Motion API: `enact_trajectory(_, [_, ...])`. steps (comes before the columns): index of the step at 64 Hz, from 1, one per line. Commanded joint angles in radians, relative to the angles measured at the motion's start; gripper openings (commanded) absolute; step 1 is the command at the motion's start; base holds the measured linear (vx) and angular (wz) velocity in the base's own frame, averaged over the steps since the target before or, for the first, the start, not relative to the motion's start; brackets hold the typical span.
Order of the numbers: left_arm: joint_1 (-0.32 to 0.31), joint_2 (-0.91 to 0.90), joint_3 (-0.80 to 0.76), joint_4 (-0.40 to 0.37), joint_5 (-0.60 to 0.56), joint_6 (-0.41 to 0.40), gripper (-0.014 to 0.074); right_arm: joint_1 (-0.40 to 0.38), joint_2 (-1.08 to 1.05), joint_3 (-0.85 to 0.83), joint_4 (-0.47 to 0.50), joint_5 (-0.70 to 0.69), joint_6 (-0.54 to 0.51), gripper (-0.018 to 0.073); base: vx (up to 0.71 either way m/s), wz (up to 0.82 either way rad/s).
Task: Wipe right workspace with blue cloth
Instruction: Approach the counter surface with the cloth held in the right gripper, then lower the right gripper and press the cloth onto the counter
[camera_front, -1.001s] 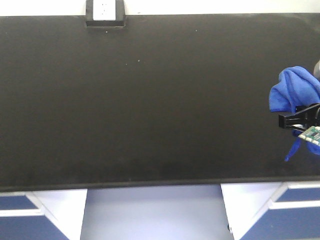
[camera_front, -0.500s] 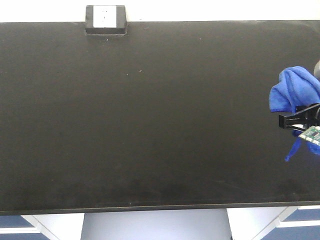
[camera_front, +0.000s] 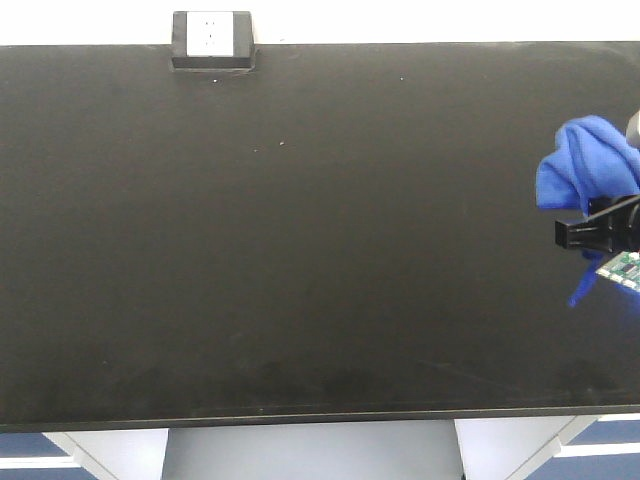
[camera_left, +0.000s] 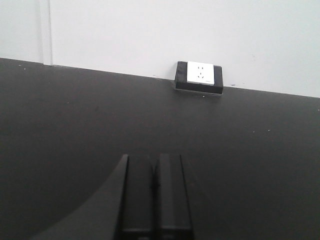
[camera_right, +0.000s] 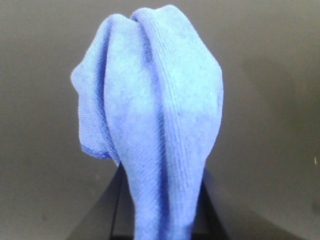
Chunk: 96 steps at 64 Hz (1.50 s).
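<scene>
The right end effector is clenched on the blue cloth, which bunches out past its fingertips near the right edge of the surface; whether the cloth touches the black top cannot be told. To wipe well, I judge it should press the bunched end flat, then sweep in overlapping passes from that edge inward, stopping short of the socket box at the far edge; the left end effector is closed on nothing.

A lab: matte black countertop, blue-fronted cabinets beneath.
</scene>
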Motion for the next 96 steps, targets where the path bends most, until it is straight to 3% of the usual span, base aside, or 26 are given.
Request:
enact_trajectory(1, [-0.004, -0.007, 0.031, -0.006, -0.083, -0.008, -0.0006, 0.002, -0.008, -0.031, -0.039, -0.075, -0.002, 0.0000, 0.00, 0.00])
enact_trajectory(17, [-0.004, -0.007, 0.031, -0.006, -0.083, -0.008, -0.0006, 0.002, -0.007, -0.031, -0.033, -0.112, 0.005, 0.0000, 0.00, 0.00])
enact_trajectory(25, [-0.004, -0.007, 0.031, -0.006, -0.083, -0.008, -0.0006, 0.002, 0.003, -0.031, 0.026, -0.189, 0.018, 0.0000, 0.00, 0.00])
enact_trajectory(38, [-0.004, -0.007, 0.031, -0.006, -0.083, -0.008, -0.0006, 0.002, 0.170, -0.031, 0.042, -0.200, -0.035, 0.0000, 0.00, 0.00])
enact_trajectory(45, [-0.004, -0.007, 0.031, -0.006, -0.083, -0.008, -0.0006, 0.002, 0.299, -0.031, 0.041, -0.280, -0.063, 0.0000, 0.00, 0.00])
enact_trajectory(59, [-0.004, -0.007, 0.031, -0.006, -0.083, -0.008, -0.0006, 0.002, 0.551, -0.031, 0.042, -0.568, -0.061, 0.0000, 0.00, 0.00])
enact_trajectory(67, [-0.004, -0.007, 0.031, -0.006, -0.083, -0.008, -0.0006, 0.011, 0.663, -0.031, 0.042, -0.642, -0.056, 0.0000, 0.00, 0.00])
enact_trajectory(74, [-0.004, -0.007, 0.031, -0.006, -0.083, -0.008, -0.0006, 0.069, 0.729, -0.031, 0.039, -0.645, -0.056, 0.0000, 0.00, 0.00])
enact_trajectory(89, [-0.004, -0.007, 0.031, -0.006, -0.083, -0.008, -0.0006, 0.365, 0.752, -0.066, 0.053, -0.685, 0.013, 0.0000, 0.00, 0.00])
enact_trajectory(96, [-0.004, -0.007, 0.031, -0.006, -0.083, -0.008, -0.0006, 0.456, 0.759, -0.101, 0.054, -0.663, 0.016, 0.0000, 0.00, 0.00])
